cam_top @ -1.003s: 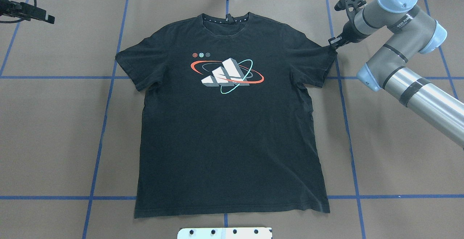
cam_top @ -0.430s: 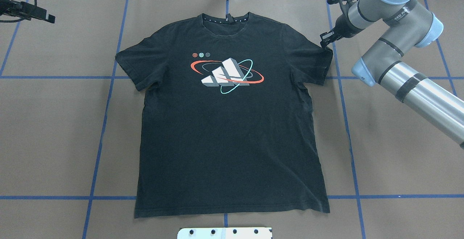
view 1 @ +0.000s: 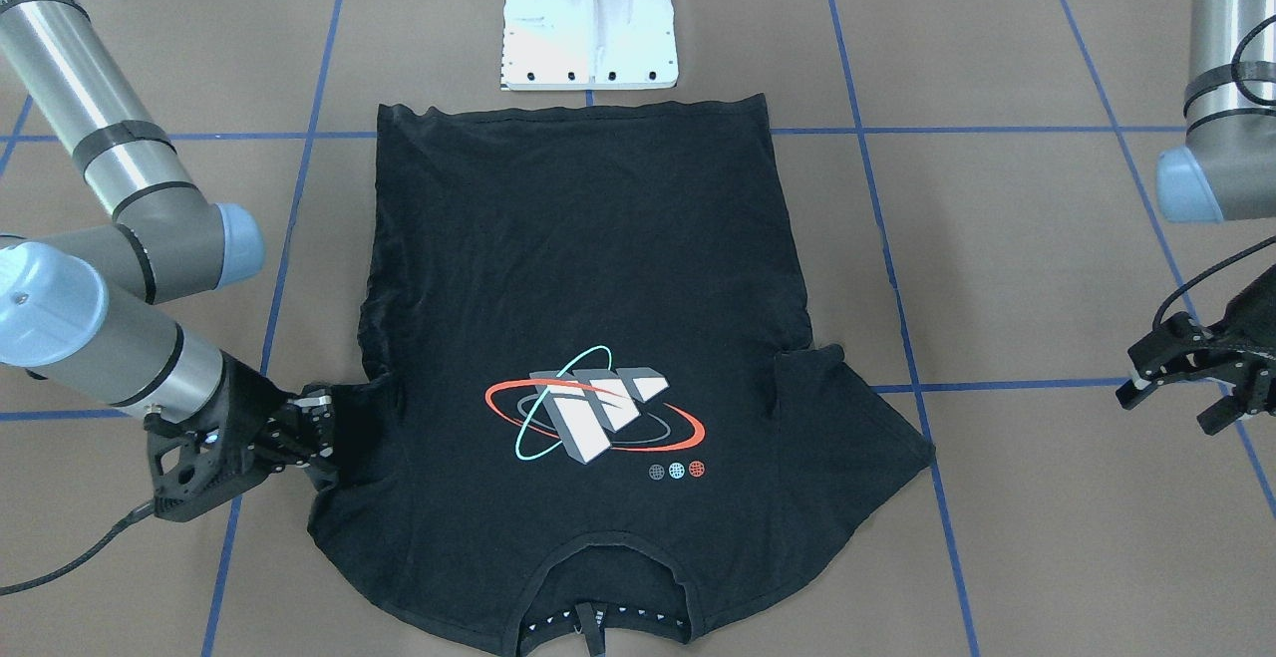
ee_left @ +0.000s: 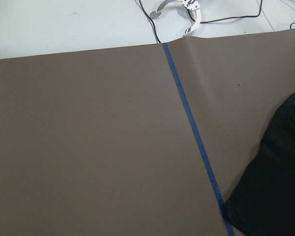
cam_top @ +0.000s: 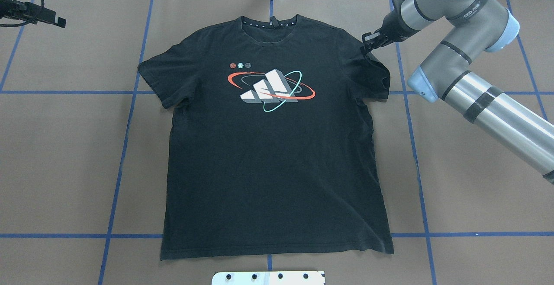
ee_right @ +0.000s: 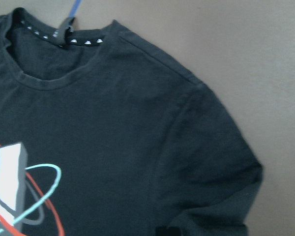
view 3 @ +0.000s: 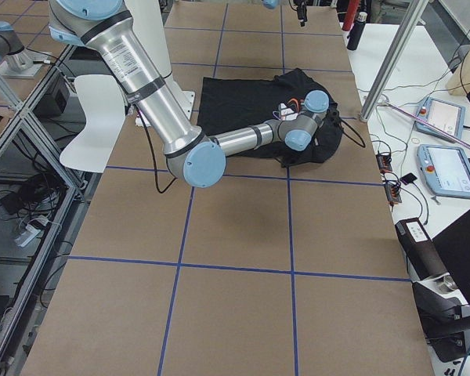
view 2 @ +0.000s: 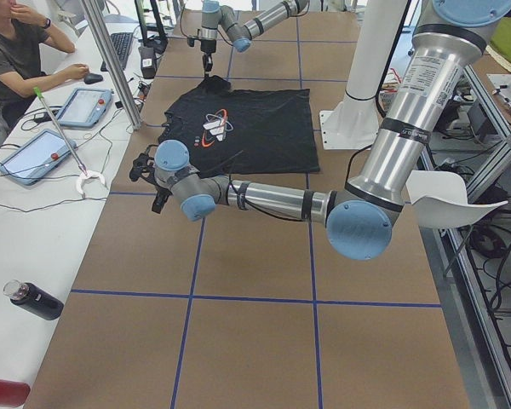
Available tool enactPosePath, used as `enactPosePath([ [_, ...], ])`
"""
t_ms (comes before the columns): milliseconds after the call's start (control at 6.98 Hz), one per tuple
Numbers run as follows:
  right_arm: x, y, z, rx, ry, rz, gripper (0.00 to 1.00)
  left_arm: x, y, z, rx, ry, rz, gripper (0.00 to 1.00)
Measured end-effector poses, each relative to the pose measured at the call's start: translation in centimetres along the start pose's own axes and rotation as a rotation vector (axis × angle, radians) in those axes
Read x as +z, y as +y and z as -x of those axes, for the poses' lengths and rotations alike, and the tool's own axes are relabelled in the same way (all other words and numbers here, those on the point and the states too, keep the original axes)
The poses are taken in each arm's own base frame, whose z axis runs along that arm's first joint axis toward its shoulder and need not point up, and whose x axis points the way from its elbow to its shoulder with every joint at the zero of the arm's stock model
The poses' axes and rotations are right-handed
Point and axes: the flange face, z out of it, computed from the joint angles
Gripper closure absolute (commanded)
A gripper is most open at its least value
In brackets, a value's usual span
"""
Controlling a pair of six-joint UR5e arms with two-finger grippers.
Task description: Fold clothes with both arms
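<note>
We see the black T-shirt (cam_top: 272, 155) lying flat, print up, on the surface (cam_top: 65, 146). Our right pincer (cam_top: 367, 46) is closed on its sleeve (cam_top: 376, 75) by the shoulder. Our left pincer (view 1: 1168, 410) hangs spread wide, holding nothing, well clear of the shirt's opposite side.

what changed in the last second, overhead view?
The right claw, pinching the T-shirt by its sleeve, moved leftward in the overhead view, toward the collar. It dragged the sleeve edge inward, so the sleeve now bunches over the shoulder. The right claw newly closed on the sleeve; no release shows. The left claw, the shirt body and the chest graphic stayed put.
</note>
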Motion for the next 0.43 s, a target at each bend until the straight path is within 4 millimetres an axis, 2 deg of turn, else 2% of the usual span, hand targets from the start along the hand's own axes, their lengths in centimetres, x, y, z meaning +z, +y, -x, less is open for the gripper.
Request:
enactPosePath([
  [143, 1.9, -0.3, 4.6, 0.03, 0.01, -0.03, 1.0, 0.0, 0.0, 0.0, 0.0, 0.0, 0.0, 0.0],
  [287, 4.5, -1.0, 8.7, 0.06, 0.056, -0.077, 1.0, 0.0, 0.1, 0.0, 0.0, 0.0, 0.0, 0.0],
  [430, 7.2, -2.5, 11.5, 0.079, 0.115, -0.115, 1.0, 0.0, 0.1, 0.1, 0.0, -0.001, 0.0, 0.0],
])
